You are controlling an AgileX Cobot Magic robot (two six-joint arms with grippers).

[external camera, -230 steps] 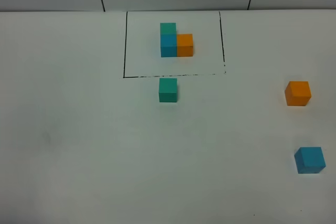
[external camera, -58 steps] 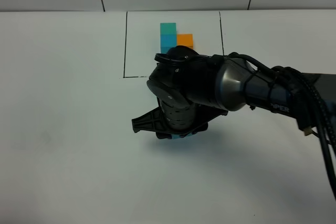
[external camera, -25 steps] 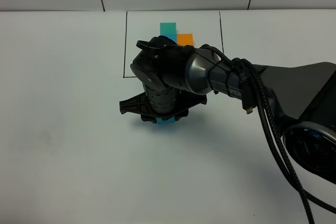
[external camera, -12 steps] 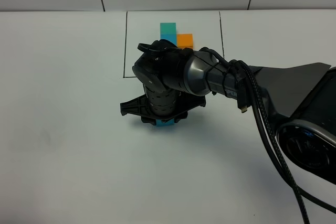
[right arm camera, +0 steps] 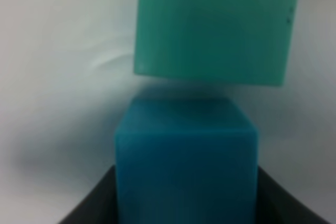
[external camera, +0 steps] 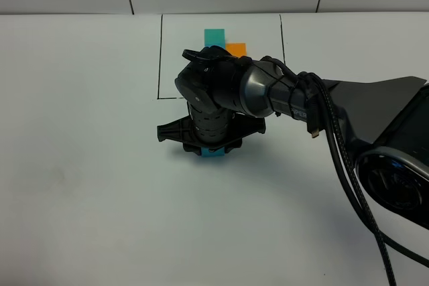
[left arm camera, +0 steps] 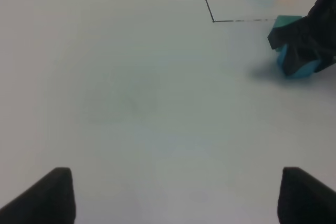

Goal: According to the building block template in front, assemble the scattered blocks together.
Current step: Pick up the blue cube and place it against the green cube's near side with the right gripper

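Observation:
My right gripper (external camera: 213,149) reaches across the middle and is shut on the blue block (external camera: 214,154), which is at or just above the table. In the right wrist view the blue block (right arm camera: 186,161) sits between the fingers, with the teal-green block (right arm camera: 212,24) directly beyond it and very close. The arm hides the teal-green block in the high view, and the loose orange block does not show. The building block template (external camera: 225,41) lies in its black-outlined rectangle just beyond. My left gripper (left arm camera: 178,198) is open over bare table, well to the left of the blue block (left arm camera: 299,67).
The right arm (external camera: 348,108) and its cables stretch from the right edge across the table's middle. The black outline (external camera: 159,58) of the template frame runs just behind the gripper. White table (external camera: 80,185) extends to the left and front.
The right gripper has shifted slightly toward the template with the blue block still in it. The left gripper has not moved.

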